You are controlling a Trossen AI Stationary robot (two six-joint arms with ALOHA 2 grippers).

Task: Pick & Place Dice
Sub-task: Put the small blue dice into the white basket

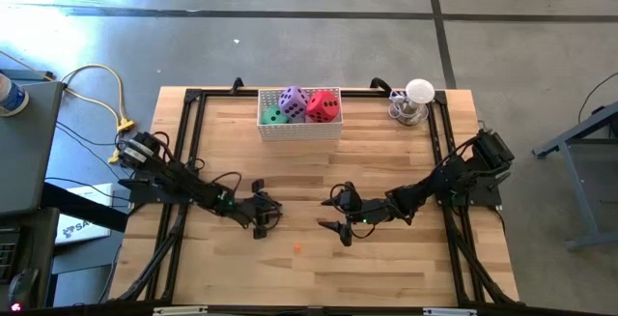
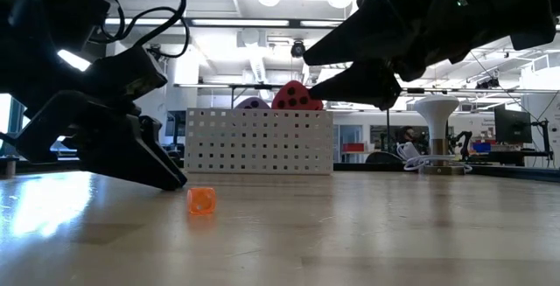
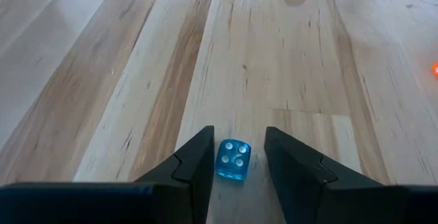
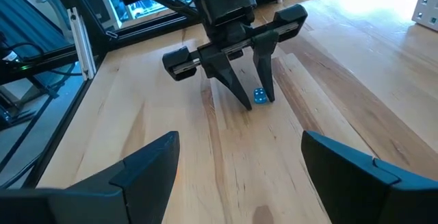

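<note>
Left hand low over table, fingers apart astride small blue die, ungripped | right hand open, empty | dice in far basket | you: center, close squarely

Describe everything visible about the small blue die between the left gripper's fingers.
The small translucent blue die is a glossy, plastic-looking cube with pale pips; the face toward the wrist camera shows four. It sits flat on the light wooden table, between the two dark fingers of the left gripper, which straddle it with a narrow gap visible on each side, so no contact is evident. The right wrist view shows it at those fingertips too.
</note>
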